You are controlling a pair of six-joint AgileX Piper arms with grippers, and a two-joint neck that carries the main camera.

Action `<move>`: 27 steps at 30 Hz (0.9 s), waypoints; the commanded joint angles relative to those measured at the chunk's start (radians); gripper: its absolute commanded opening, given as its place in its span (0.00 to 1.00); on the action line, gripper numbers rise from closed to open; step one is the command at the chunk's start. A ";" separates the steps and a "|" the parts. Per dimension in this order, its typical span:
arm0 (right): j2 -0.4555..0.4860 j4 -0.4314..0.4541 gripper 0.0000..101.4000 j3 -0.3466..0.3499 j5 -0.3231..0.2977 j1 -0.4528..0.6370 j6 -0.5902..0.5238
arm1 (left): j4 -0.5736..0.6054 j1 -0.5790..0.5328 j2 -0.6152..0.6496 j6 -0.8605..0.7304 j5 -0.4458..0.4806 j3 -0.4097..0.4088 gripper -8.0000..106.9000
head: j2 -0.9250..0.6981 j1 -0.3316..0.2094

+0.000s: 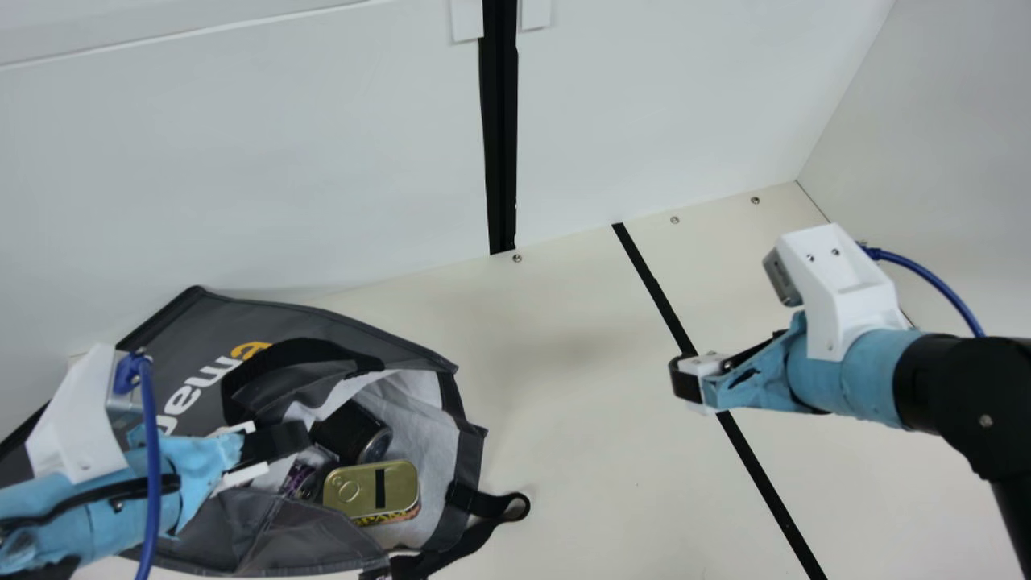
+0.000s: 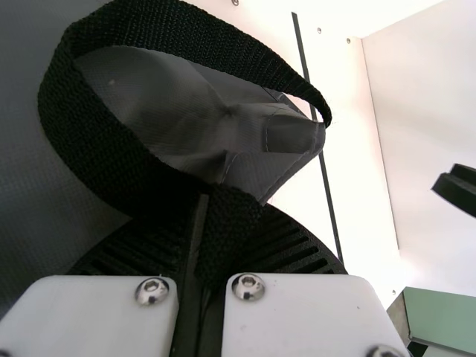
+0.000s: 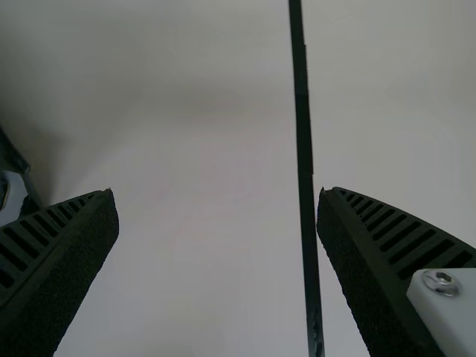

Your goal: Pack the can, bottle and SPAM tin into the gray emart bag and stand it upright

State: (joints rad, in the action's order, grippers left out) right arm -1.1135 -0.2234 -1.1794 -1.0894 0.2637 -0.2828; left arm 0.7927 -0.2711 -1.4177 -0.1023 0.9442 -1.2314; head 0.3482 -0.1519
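Gray emart bag [image 1: 298, 536] slumped on desk [image 1: 580, 483], mouth toward robot's right. Inside, SPAM tin [image 1: 362, 489] nearest, black can [image 1: 350, 433] beyond. Left claw [image 1: 296, 441] closed on black handle strap [image 2: 111, 167]. Right claw [image 1: 686, 382] wide open, nothing held, above desk. White wall [image 1: 242, 161] behind.

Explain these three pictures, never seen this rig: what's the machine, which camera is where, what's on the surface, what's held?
It's a two-armed robot at a cream table. The main view comes from a camera on the neck between the arms; each wrist view comes from a camera on that arm.

On the table, a gray fabric bag with a white lining lies on its side, mouth open. Inside: a gold-topped SPAM tin, a black cylinder with a metallic end and a partly hidden dark item with purple markings.

The left gripper grips the bag's black woven strap. The right gripper is open, holding nothing.
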 commanded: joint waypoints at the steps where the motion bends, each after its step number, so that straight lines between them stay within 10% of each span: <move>1: -0.003 -0.034 0.94 0.022 0.010 0.000 -0.035 | 0.000 0.000 0.000 0.000 0.000 0.000 0.00 | 0.001 -0.023; 27: -0.086 -0.383 0.94 0.225 0.097 -0.038 -0.415 | 0.000 0.000 0.000 0.000 0.000 0.000 0.00 | 0.001 -0.023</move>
State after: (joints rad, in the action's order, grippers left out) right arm -1.1969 -0.5942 -0.9593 -0.9908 0.2300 -0.6844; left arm 0.7927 -0.2711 -1.4177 -0.1023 0.9442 -1.2314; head 0.3482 -0.1519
